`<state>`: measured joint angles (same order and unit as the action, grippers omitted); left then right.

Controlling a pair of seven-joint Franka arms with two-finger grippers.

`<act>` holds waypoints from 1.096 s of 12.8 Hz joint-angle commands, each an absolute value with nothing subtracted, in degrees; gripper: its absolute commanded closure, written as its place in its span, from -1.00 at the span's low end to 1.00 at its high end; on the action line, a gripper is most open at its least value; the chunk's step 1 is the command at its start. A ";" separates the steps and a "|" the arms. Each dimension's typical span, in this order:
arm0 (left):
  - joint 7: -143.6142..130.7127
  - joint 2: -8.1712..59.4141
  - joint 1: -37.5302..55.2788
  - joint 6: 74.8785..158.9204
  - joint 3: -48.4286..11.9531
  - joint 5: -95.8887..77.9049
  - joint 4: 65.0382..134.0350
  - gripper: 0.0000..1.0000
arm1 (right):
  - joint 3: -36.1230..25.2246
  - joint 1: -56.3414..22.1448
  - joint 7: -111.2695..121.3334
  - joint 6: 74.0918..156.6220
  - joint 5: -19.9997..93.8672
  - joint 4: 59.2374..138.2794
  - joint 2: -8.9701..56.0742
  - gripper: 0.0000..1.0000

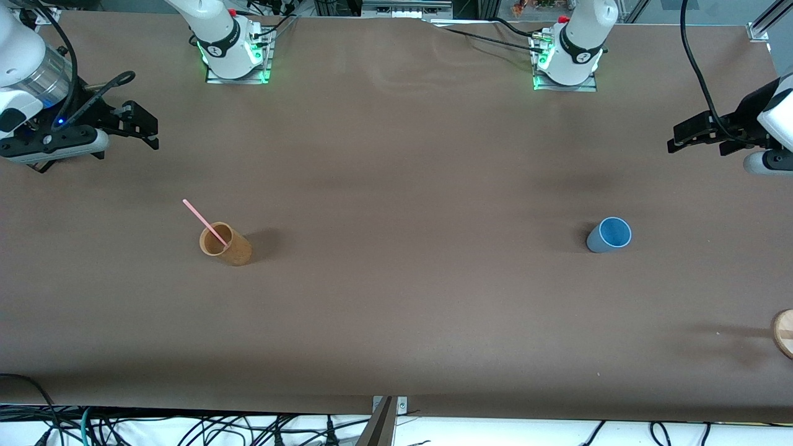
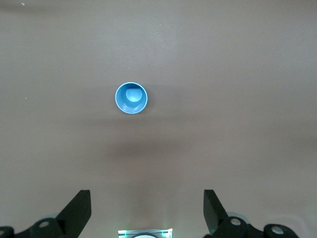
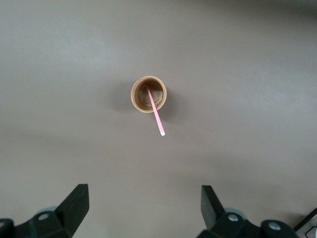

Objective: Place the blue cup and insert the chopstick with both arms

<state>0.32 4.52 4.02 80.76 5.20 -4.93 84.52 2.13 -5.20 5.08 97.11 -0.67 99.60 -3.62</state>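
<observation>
I see both grippers, left (image 1: 681, 137) and right (image 1: 144, 127), hovering fingers spread; light, rigid blue cup (image 1: 609, 235) mid-right, grab its wall; thin slippery chopstick (image 1: 205, 222) in brown cup (image 1: 225, 244), pinch its upper end.

- I am looking at a wide brown surface (image 1: 396, 155) spreading evenly lit across my view.
- Black cables (image 1: 186, 430) are trailing along its near edge.
- A round wooden piece (image 1: 784, 332) is peeking in at the left arm's end.

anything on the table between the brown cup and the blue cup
Nothing: in the front view only bare brown table lies between the brown cup and the blue cup.
</observation>
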 commanded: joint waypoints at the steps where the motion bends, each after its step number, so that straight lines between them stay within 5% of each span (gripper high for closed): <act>1: 0.97 4.66 3.87 81.04 5.36 -3.78 84.37 -1.00 | 2.02 -5.27 5.54 97.38 -0.97 100.90 -4.75 -1.00; 14: 1.57 9.74 3.69 81.83 5.36 -3.96 84.37 -1.00 | 2.11 -5.19 7.03 98.61 -0.97 102.39 -4.66 -1.00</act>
<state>0.34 7.67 3.82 81.10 5.29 -4.93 84.56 2.13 -5.20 5.66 97.83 -0.67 101.26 -3.62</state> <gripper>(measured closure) 0.000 0.000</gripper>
